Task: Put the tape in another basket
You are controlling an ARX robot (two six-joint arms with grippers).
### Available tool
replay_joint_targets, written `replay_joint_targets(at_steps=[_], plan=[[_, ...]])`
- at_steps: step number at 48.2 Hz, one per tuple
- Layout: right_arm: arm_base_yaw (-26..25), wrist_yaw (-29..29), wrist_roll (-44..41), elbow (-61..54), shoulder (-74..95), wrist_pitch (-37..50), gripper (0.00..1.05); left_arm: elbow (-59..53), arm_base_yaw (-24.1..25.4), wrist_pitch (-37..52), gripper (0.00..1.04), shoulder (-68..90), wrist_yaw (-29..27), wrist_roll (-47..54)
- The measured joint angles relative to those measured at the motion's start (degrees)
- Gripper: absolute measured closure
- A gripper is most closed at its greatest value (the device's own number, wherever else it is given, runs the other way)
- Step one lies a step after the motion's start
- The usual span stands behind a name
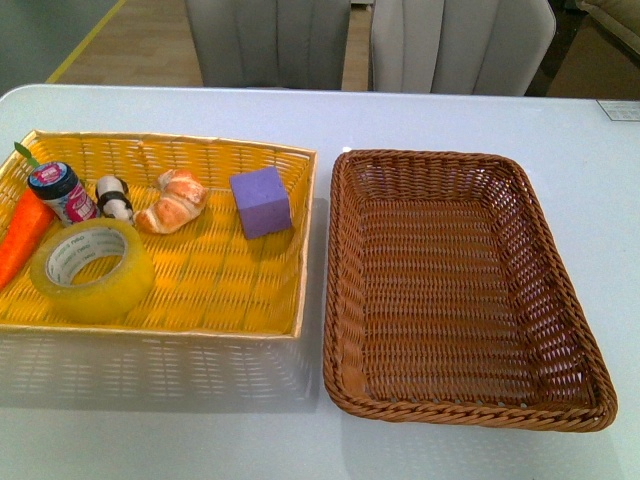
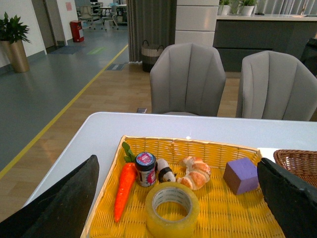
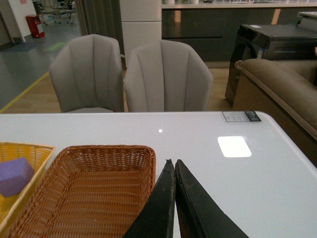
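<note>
The tape (image 1: 91,270) is a thick yellow roll lying flat in the front left of the bright yellow woven tray (image 1: 230,315); it shows too in the left wrist view as the tape (image 2: 172,209). The brown wicker basket (image 1: 345,300) sits empty to the tray's right, also seen as the basket (image 3: 29,203) and basket (image 2: 297,161). My left gripper (image 2: 176,173) is open, its black fingers (image 2: 64,208) spread wide above and in front of the tape. My right gripper (image 3: 172,162) is shut, held over the table just right of the basket. Neither arm shows in the front view.
In the tray lie a purple cube (image 1: 261,201), a croissant (image 1: 172,200), a small panda figure (image 1: 115,197), a little jar (image 1: 62,192) and a carrot (image 1: 22,235). Two grey chairs (image 1: 300,40) stand behind the white table (image 1: 470,120).
</note>
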Motion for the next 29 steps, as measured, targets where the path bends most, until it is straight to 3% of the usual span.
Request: replay_joint_targets(at_steps=[29], plan=[[0.0, 0.0, 0.0, -0.02, -12.44, -12.26, 1.03, 0.0, 0.0, 0.0, 0.09, 0.0, -0.02, 0.0]])
